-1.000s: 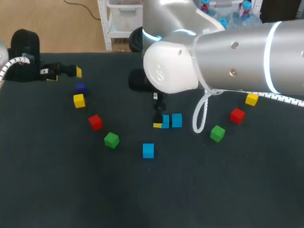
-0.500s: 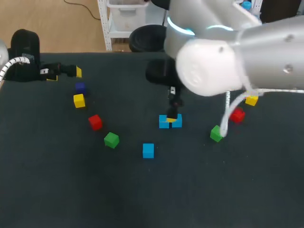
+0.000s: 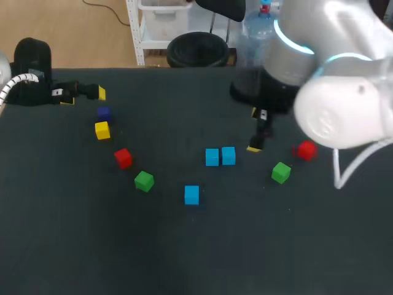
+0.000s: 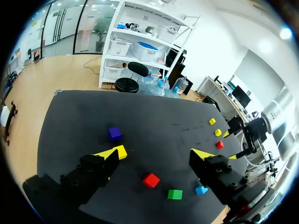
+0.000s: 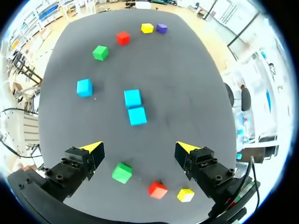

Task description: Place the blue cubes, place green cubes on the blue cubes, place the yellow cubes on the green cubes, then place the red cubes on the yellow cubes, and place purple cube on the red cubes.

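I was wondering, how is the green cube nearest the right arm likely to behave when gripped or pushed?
The green cube has flat faces and crisp edges, so it should probably slide or pivot on the table rather than roll. It looks small beside the open right end effector, so likely light. Its even shape suggests stiffness.

- My head camera sits high behind me and looks down on the table. The blue pair lies near mid-view.
- My right wrist camera hangs above the blue pair, facing almost straight down. Both views share it.
- My left wrist camera is well away from the blue pair, slanting across the purple cube. The head camera also sees the purple cube.
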Robot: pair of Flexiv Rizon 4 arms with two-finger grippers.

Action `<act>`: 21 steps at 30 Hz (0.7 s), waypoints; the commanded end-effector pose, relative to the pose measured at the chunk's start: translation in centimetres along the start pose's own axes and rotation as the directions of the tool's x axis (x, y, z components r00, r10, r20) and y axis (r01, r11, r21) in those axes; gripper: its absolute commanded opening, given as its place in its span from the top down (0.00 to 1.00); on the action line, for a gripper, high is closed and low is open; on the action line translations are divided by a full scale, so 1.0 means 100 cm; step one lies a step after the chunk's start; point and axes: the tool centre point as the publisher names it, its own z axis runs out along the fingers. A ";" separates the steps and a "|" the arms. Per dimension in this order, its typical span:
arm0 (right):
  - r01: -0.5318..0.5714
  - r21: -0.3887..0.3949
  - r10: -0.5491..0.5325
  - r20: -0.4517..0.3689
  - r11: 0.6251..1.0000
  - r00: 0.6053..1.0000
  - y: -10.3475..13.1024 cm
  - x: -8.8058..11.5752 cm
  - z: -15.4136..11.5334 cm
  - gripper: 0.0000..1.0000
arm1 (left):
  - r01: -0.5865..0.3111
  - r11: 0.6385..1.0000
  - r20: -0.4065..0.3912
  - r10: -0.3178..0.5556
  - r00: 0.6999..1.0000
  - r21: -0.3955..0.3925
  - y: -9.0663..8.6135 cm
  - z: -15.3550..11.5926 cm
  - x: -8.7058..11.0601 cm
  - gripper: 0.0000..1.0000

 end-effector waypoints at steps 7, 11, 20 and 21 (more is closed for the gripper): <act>-0.078 0.260 0.045 0.131 0.962 0.990 0.006 0.041 -0.023 0.00 | -0.002 1.000 0.006 0.002 1.000 0.011 0.002 0.000 0.001 0.00; -0.093 0.276 0.054 0.147 0.957 0.988 0.010 0.044 -0.026 0.00 | -0.002 1.000 0.006 0.002 1.000 0.011 0.002 0.000 0.001 0.00; -0.124 0.294 0.074 0.176 0.948 0.982 0.014 0.050 -0.034 0.00 | -0.002 1.000 0.006 0.002 1.000 0.011 0.002 0.000 0.001 0.00; -0.128 0.295 0.075 0.183 0.947 0.980 0.014 0.051 -0.034 0.00 | -0.002 1.000 0.006 0.002 1.000 0.011 0.002 0.000 0.001 0.00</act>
